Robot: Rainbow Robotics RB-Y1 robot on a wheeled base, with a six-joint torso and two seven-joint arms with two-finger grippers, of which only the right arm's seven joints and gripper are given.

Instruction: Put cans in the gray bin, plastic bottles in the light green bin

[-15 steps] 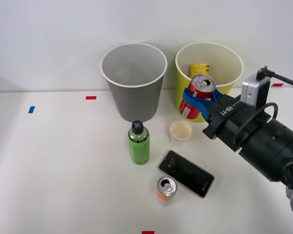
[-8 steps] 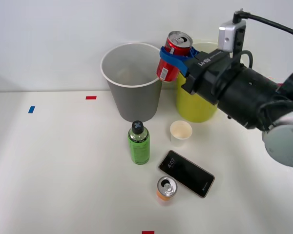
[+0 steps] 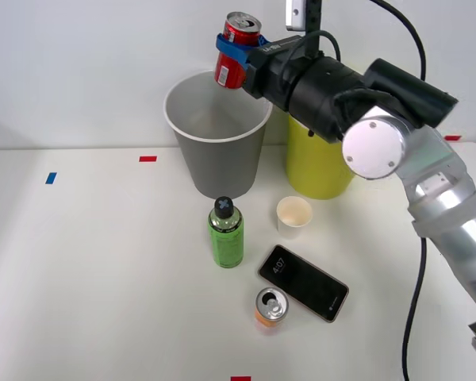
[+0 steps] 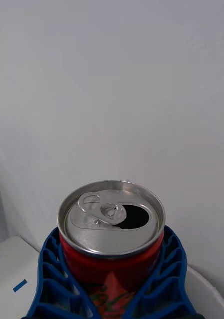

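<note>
Your right gripper (image 3: 236, 49) clamping the red can (image 3: 237, 49) above the gray bin (image 3: 216, 135), white counter (image 3: 95, 270), plain pale wall (image 3: 79, 63).

My right arm extends from the right side, forearm raised and reaching leftward across the scene. My right gripper (image 3: 232, 49) is held high, its blue ribbed fingers (image 4: 52, 279) closed around the red can (image 3: 236, 52), wrapping both sides.

The red can (image 3: 236, 51), opened and tilted, hangs above the gray bin (image 3: 218, 135). The light green bin (image 3: 313, 163) stands right of that bin. In front of it stand the green bottle (image 3: 225, 232) and, nearer, the orange can (image 3: 270, 306).
</note>
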